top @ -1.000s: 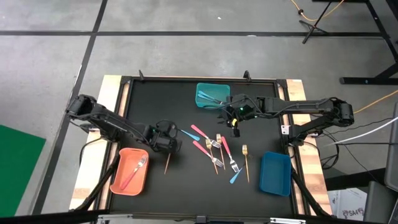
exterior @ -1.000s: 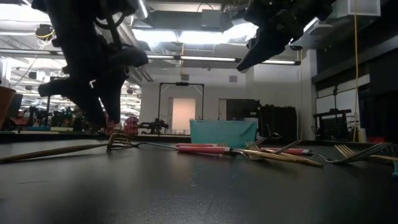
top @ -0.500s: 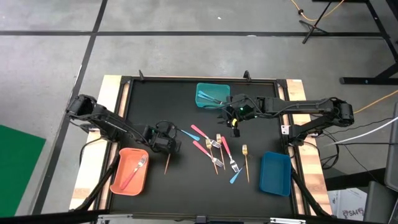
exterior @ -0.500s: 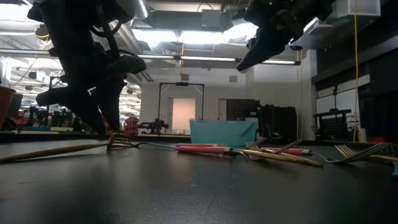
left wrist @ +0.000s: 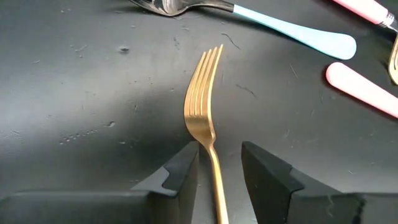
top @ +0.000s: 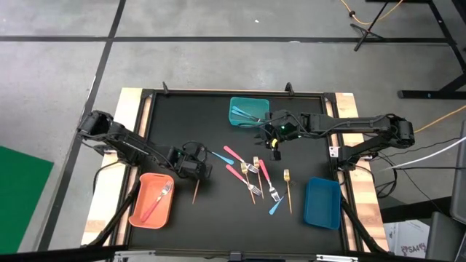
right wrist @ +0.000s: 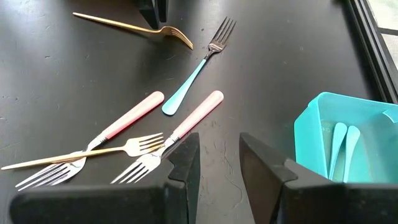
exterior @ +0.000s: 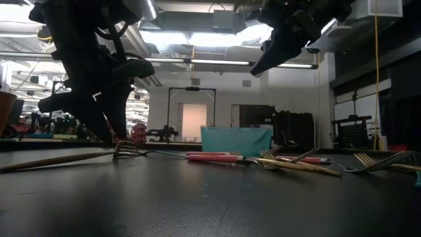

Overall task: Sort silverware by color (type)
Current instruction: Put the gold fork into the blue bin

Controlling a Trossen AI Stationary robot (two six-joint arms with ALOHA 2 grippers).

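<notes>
**Silverware half sorted, gold fork lined up between the left jaws**

Silverware lies mostly loose on the black counter, with three bins set round the edges, presumably one per colour. The dark blue bin on the right side looks empty. The orange bin on the left side holds a pink-handled fork, and the teal bin at the far middle holds light-blue-handled pieces, so each colour seems to have its own home; gold would then go to the blue one.

A cluster of forks with pink, blue and gold handles lies crossed over one another in the middle of the counter, not yet sorted.

Left gripper is down at the counter, just beside the orange bin, jaws spread. A gold fork lies apart from the cluster, and its thin handle runs straight between the two fingers, tines pointing away from the wrist. That placement reads as a lined-up pick, with neither finger visibly pressing the handle.

Right gripper hangs above the counter beside the teal bin, jaws parted and holding nothing, with a pink-handled fork lying below it.
</notes>
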